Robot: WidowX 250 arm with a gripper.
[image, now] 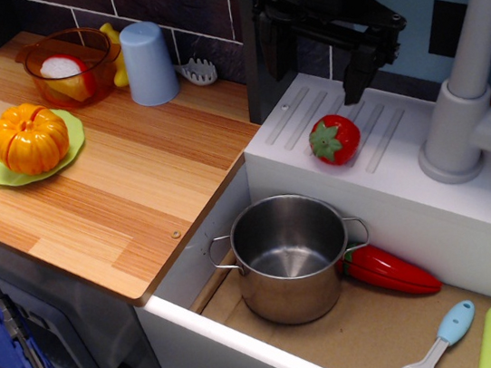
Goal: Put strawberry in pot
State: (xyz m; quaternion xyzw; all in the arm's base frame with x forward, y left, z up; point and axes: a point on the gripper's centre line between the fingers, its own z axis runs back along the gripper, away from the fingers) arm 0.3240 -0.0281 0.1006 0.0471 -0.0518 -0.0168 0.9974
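The black tool (319,68) hangs released, empty, at twelve o'clock of the glossy red plastic strawberry (335,138). Rounded, it may roll off the ridged white ledge (431,204), missing the shiny steel pot (289,256) at seven o'clock.

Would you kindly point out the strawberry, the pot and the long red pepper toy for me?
strawberry (337,139), main camera view, on its red body.
pot (285,302), main camera view, on its outer front wall.
red pepper toy (393,270), main camera view, on its middle.
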